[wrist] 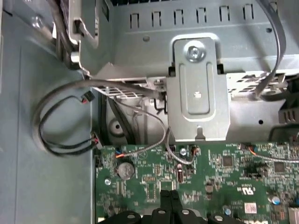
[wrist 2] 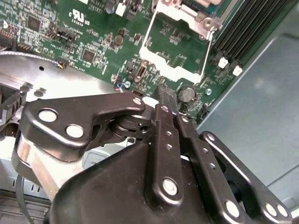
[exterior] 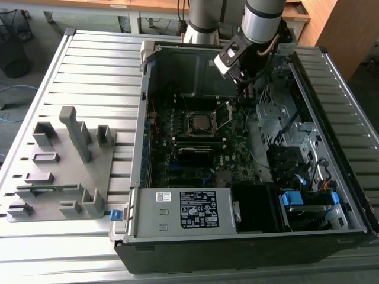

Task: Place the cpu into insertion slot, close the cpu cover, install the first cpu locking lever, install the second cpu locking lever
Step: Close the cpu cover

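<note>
Judging from the exterior view, I take the cpu [exterior: 201, 122] as seated in the insertion slot [exterior: 187, 123]. The cpu cover [wrist 2: 174, 69] stands raised beside that slot, so closing it and both locking levers remain. My gripper [wrist 2: 168, 95], fingers together and empty, hovers near the slot.

**Item counts.** One robot arm [exterior: 260, 23] carrying one gripper [exterior: 247, 90] with two jaws. One open computer case [exterior: 141, 160] containing one green motherboard [wrist: 149, 184]. On the board there are one insertion slot [exterior: 189, 125], one cpu [exterior: 199, 122], one cpu cover [wrist 2: 178, 73] and one round coin cell [wrist: 125, 170]. One labelled power supply box [exterior: 189, 210]. One slatted tabletop [exterior: 89, 65] bearing one grey fixture block [exterior: 59, 171]. One mesh bin [exterior: 13, 47].
</note>
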Tool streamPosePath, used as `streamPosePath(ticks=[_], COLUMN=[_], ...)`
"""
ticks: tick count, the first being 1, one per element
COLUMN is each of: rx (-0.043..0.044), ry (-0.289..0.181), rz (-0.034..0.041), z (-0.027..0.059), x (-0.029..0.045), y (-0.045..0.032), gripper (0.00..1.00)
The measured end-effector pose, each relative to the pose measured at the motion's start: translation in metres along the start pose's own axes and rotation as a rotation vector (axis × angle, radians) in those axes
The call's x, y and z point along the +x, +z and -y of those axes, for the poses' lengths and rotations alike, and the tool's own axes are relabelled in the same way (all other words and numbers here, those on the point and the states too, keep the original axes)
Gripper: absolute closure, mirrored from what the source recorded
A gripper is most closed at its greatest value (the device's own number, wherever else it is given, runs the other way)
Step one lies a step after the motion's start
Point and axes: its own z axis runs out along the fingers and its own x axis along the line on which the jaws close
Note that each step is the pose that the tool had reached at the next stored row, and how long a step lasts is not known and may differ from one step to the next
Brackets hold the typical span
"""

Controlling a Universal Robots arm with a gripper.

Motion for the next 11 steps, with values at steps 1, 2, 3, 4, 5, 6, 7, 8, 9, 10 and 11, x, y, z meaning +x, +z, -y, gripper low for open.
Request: streamPosePath(ticks=[1, 2, 3, 4, 5, 6, 7, 8, 9, 10, 11], rx=[0.0001, 0.0000, 0.0000, 0.0000, 0.0000, 0.0000, 0.0000, 0.0000, 0.0000, 0.0000, 0.0000], ry=[0.000, 0.000, 0.000, 0.000, 0.000, 0.000, 0.000, 0.000, 0.000, 0.000, 0.000], rz=[0.0001, 0.0001, 0.0002, 0.0001, 0.0001, 0.0000, 0.0001, 0.0001, 0.0002, 0.0002, 0.0001], z=[-0.0006, -0.0009, -0.0010, -0.0009, -0.0009, -0.0008, -0.0008, -0.0007, -0.0006, -0.0005, -0.0004], x=[0.0000, -0.0001, -0.0001, -0.0002, -0.0003, -0.0003, -0.0004, -0.0005, -0.0006, -0.0007, -0.0007], y=[0.0007, 0.0016, 0.0028, 0.0042, 0.0059, 0.0078, 0.0096, 0.0113, 0.0131, 0.0149, 0.0165], gripper=[0.90, 0.90, 0.90, 0.90, 0.90, 0.90, 0.90, 0.90, 0.90, 0.90, 0.90])
